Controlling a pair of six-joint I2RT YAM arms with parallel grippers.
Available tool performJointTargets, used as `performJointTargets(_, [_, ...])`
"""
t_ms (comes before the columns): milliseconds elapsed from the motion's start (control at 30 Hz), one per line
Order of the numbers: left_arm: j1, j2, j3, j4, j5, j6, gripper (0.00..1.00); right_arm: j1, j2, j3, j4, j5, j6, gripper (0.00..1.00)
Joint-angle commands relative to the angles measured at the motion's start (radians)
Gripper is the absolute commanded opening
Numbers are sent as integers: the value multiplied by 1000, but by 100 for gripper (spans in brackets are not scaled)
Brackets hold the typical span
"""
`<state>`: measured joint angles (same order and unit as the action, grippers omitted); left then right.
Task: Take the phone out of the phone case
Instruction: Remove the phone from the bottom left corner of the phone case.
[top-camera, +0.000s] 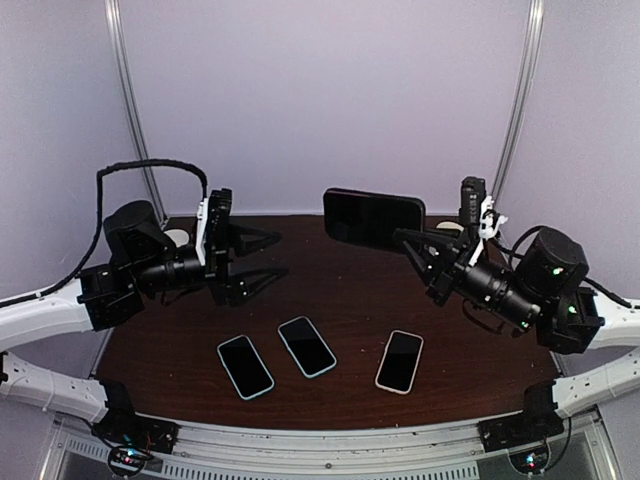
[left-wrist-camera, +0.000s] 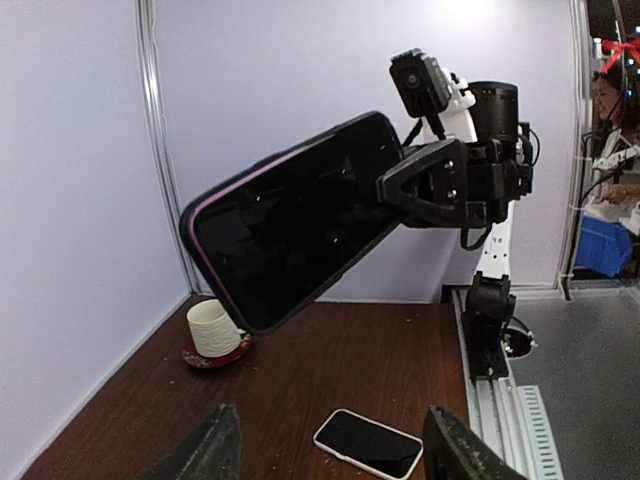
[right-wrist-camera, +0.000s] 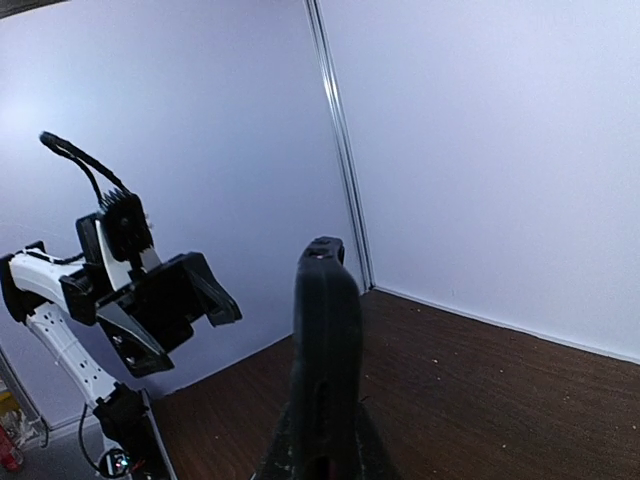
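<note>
Phone (top-camera: 373, 216) aloft — dk wood table (top-camera: 340, 290), lilac walls (top-camera: 300, 90)

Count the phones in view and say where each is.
4. Three lie flat on the table: left phone, middle phone, right phone. The fourth, a cased phone, is held up by the right gripper.

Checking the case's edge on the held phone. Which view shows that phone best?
The left wrist view: the cased phone is largest there, screen and pinkish rim visible. The top view shows it small and dark; the right wrist view only edge-on.
</note>
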<state>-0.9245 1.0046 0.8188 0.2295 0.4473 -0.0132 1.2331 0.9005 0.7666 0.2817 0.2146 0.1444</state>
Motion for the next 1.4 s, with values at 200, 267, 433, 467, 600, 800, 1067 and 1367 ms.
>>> performJointTargets(200, [7, 70, -10, 395, 74, -416, 59, -55, -24, 157, -3, -314, 215, 0])
performJointTargets(267, [8, 76, -25, 466, 114, -478, 58, -59, 0, 196, -13, -364, 245, 0])
performJointTargets(433, [7, 65, -49, 562, 144, -553, 51, -65, 34, 266, -36, -402, 305, 0])
performJointTargets(467, [7, 60, -51, 567, 147, -564, 50, -65, 40, 272, -25, -415, 317, 0])
performJointTargets(600, [7, 36, -79, 633, 145, -627, 42, -66, 70, 307, -23, -458, 350, 0])
performJointTargets(800, [6, 23, -138, 695, 133, -678, 41, -66, 90, 328, -10, -491, 360, 0])
performJointTargets(1067, [6, 49, -143, 768, 158, -717, 39, -66, 119, 350, -32, -518, 349, 0])
performJointTargets(1367, [3, 51, -126, 725, 188, -678, 37, -66, 145, 355, -31, -554, 333, 0])
